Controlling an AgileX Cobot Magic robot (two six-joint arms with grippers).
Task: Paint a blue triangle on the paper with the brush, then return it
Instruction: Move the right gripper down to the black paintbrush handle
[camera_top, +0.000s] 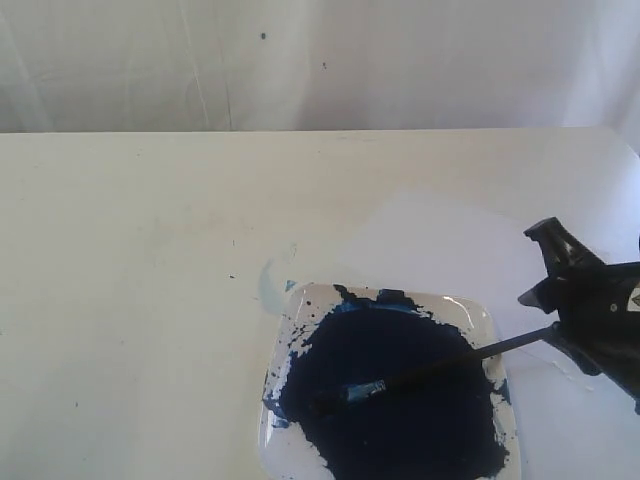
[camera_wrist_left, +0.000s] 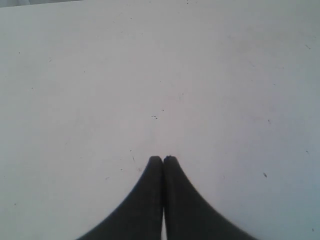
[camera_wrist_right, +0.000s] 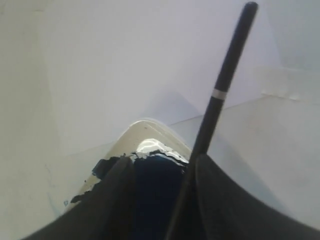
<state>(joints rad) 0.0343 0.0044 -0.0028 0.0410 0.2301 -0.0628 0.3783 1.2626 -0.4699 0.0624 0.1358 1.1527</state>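
Brush (camera_top: 430, 372) tip dips into blue paint (camera_top: 400, 430) in dish (camera_top: 472, 308) | your right gripper (camera_wrist_right: 162, 164) is open around its handle | your left gripper (camera_wrist_left: 163, 159) pinched together, empty, above table (camera_wrist_left: 235, 75)

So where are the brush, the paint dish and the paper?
brush (camera_top: 440, 366), exterior view, middle of its black handle.
paint dish (camera_top: 472, 308), exterior view, clear rim at a far corner.
paper (camera_top: 450, 235), exterior view, bare sheet beyond the dish.
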